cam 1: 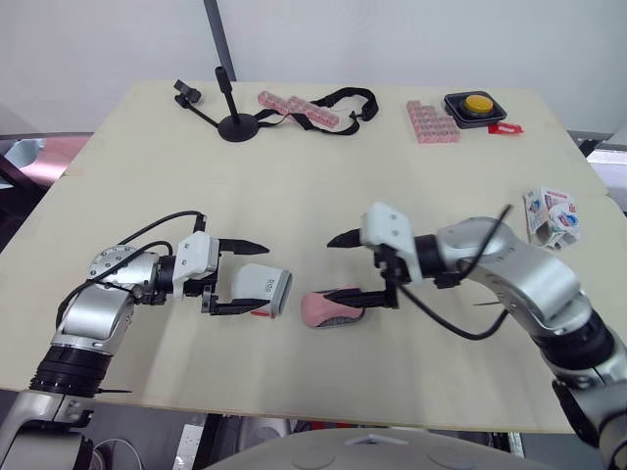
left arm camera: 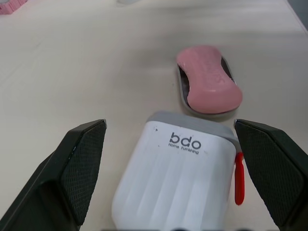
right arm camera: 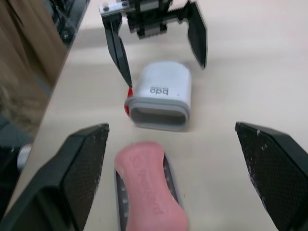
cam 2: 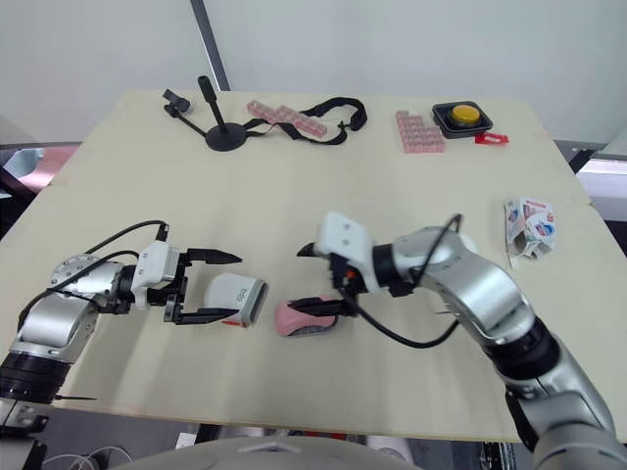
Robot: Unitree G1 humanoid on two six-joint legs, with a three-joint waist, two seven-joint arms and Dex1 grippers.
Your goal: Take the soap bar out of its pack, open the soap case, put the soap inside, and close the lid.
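One step seemingly left, closing: pink soap bar point(cam 1: 328, 304) on gray tray point(left arm camera: 182, 91) beside white case cover point(cam 1: 263, 288); left gripper point(cam 1: 263, 278), right gripper point(cam 1: 331, 267) both spread.

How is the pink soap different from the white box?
The pink soap is curvy and plain; the white box is blocky with bdo printed on it. The soap lies on a grey tray; the box lies straight on the table, between the open fingers of the left gripper. Both lie flat.

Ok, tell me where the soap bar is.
In the left eye view the soap bar lies on a grey tray near the table's front edge, right of the white case.
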